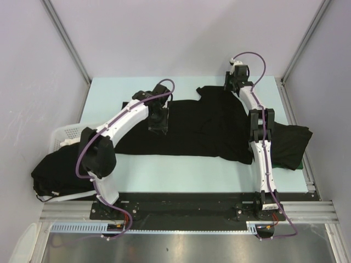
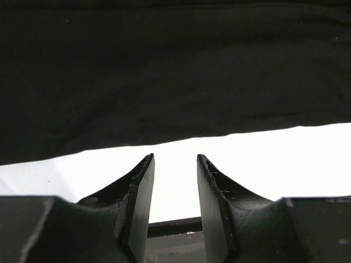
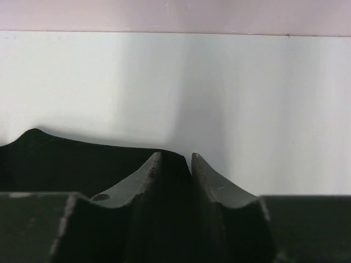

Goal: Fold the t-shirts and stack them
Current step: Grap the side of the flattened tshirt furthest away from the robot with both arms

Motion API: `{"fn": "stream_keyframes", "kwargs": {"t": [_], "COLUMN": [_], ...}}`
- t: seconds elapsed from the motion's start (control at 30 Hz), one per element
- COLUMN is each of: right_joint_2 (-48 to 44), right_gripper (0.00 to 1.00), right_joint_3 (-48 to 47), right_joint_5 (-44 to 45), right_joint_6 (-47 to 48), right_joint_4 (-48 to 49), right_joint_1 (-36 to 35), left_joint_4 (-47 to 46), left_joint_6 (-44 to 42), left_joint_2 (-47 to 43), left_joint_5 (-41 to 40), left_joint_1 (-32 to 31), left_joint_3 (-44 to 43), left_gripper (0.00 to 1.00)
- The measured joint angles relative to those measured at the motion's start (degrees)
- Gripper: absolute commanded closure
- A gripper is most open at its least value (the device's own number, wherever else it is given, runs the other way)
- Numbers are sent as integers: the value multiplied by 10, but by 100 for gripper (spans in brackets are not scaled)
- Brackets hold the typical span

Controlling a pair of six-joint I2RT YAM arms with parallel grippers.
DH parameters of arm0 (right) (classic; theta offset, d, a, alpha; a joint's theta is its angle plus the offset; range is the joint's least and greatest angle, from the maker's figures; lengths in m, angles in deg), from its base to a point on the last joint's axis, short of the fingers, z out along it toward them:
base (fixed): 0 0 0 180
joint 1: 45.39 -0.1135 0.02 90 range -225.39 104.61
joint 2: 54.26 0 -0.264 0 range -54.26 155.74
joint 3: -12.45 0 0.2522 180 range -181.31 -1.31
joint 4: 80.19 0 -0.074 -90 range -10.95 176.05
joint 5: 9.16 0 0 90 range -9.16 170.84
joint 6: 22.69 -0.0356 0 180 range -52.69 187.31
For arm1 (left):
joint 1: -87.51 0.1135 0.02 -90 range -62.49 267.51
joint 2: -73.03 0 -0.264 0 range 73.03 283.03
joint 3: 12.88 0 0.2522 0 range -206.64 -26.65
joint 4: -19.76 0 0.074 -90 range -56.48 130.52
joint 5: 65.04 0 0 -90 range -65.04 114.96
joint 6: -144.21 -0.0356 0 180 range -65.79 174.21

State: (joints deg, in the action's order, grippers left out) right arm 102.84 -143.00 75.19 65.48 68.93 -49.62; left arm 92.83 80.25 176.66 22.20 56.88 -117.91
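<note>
Black cloth, the shirt (image 1: 192, 129) lies spread across the middle of the pale table (image 1: 181, 175); a second shirt (image 1: 293, 139) sits at centre right and a heap of shirts (image 1: 52, 172) spills from the basket (image 1: 64, 134) at lower left. The fold looks about to start, and it will go best if both claws pinch only the top edge and lift level, keeping the cloth taut. The right arm stretches to the upper right, and the right claw (image 3: 174, 154) is closing at the shirt's far edge; the left arm arches to upper centre, and the left claw (image 2: 174, 156) stands open and empty at the cloth's edge.
</note>
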Motion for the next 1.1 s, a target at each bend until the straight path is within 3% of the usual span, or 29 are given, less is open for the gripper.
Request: {"fn": "stream_keyframes", "kwargs": {"t": [0.1, 0.2, 0.33, 0.5, 0.83, 1.1], "right_joint_2": [0, 0, 0, -2, -17, -25], "right_gripper": [78, 91, 100, 100, 100, 100], "right_joint_3": [0, 0, 0, 15, 37, 43], "right_joint_5": [1, 2, 2, 1, -5, -10], "right_joint_6": [-1, 0, -1, -2, -2, -3], "right_joint_4": [0, 2, 3, 7, 11, 10], "right_joint_1": [0, 0, 1, 4, 17, 17], "left_joint_4": [0, 3, 15, 8, -43, -83], "left_joint_6": [0, 0, 0, 0, 20, 20], "left_joint_2": [5, 16, 65, 125, 203, 269], "left_joint_5": [-4, -18, -41, -62, -82, -90], "left_joint_1": [0, 0, 6, 26, 150, 203], "left_joint_3": [-8, -24, -92, -157, -208, -280], "left_gripper": [59, 59, 59, 59, 57, 54]}}
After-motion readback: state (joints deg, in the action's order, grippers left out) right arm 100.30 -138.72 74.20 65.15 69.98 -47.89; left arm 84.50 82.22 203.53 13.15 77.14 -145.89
